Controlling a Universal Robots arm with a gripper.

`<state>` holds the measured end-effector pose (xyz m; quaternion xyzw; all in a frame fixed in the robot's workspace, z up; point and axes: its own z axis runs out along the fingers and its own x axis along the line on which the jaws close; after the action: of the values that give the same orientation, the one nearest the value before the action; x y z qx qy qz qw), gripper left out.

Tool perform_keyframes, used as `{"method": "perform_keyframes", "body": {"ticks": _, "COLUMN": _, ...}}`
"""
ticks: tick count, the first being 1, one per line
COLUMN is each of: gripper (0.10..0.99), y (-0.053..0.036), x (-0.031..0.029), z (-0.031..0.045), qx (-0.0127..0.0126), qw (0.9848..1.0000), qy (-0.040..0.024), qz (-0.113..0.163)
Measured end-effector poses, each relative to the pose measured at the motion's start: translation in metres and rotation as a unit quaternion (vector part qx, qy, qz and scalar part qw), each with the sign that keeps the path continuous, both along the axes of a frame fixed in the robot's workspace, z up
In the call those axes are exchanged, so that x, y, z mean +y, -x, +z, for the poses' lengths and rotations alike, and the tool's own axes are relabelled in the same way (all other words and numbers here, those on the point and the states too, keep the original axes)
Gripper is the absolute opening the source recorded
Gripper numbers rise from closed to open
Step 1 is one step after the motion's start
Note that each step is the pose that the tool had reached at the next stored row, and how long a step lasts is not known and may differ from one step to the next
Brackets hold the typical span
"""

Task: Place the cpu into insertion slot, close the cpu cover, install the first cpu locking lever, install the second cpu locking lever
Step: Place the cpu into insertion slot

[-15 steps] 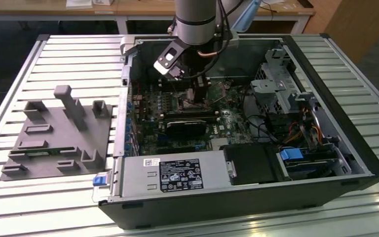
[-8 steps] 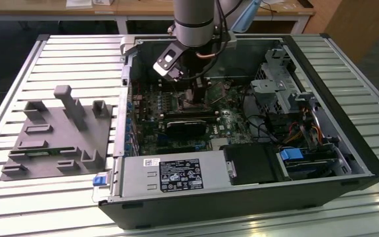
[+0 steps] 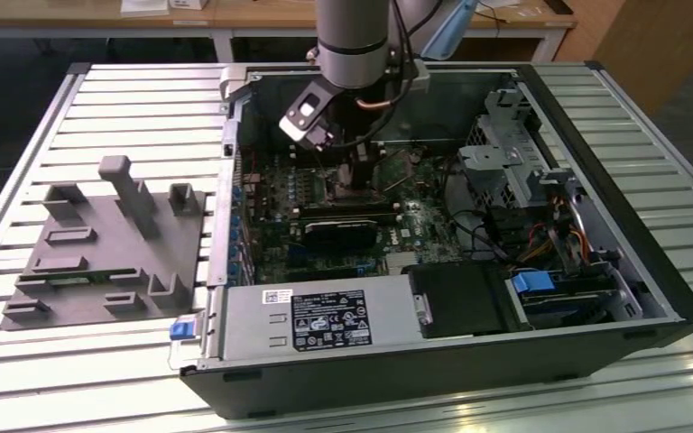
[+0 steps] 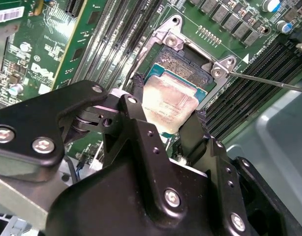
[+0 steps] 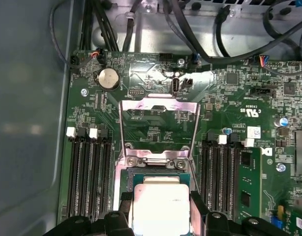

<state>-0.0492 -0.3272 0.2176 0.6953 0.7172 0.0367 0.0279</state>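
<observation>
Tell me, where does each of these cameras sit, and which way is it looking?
Exterior view: off the arm, above the open computer case, looking down into it; the arm reaches in.
First wrist view: on the wrist, facing the green circuit board and open cpu cover; the gripper shows.
Second wrist view: on the wrist, looking past the gripper's black body at the insertion slot.
Shared: both wrist views show the cpu between the gripper's fingers.

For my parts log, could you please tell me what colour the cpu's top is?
The cpu top is silvery-grey metal, clearest in the second wrist view.
</observation>
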Motion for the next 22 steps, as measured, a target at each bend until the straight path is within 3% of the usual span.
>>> {"method": "perform_keyframes", "body": {"ticks": 22, "gripper": 0.537, "y": 0.0022, "x": 0.0016, "z": -0.0162, "qx": 0.0002, "qw": 0.9998, "qy": -0.0017, "qz": -0.021}}
